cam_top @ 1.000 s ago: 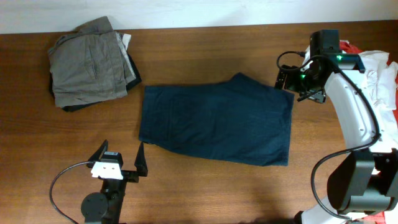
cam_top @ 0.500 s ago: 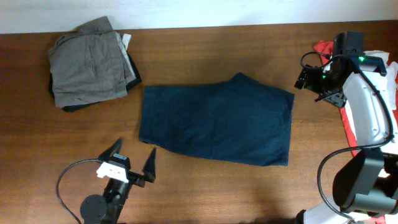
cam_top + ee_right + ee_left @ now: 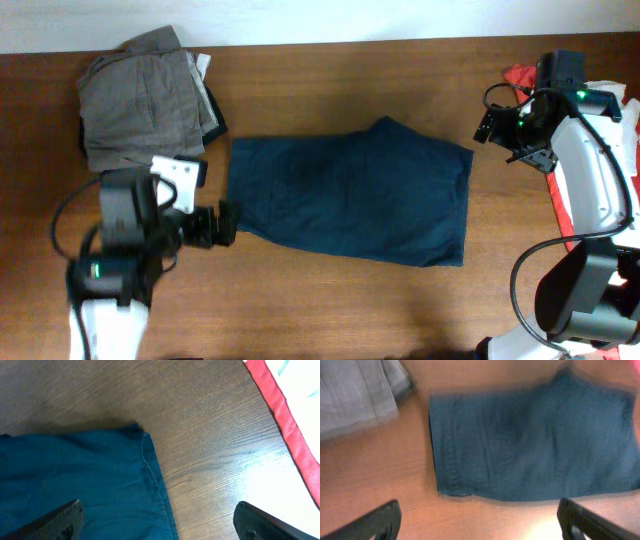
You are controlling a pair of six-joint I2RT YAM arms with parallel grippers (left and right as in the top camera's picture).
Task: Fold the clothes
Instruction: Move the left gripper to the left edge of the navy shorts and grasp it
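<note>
Dark navy-blue shorts (image 3: 350, 198) lie flat, folded in half, in the middle of the table; they also show in the left wrist view (image 3: 530, 445) and the right wrist view (image 3: 80, 485). My left gripper (image 3: 222, 222) is open and empty, just left of the shorts' lower left corner. My right gripper (image 3: 487, 127) is open and empty, above the table just right of the shorts' upper right corner (image 3: 142, 435). A red garment (image 3: 280, 415) with white cloth (image 3: 612, 120) lies at the right edge.
A stack of folded grey-khaki shorts (image 3: 145, 100) sits at the back left, over darker cloth; it also shows in the left wrist view (image 3: 355, 395). Bare wooden table (image 3: 330, 300) lies in front of the navy shorts.
My left arm has swung up from the front edge to the shorts' left side. My right gripper moved right, off the shorts' corner, then held still.
</note>
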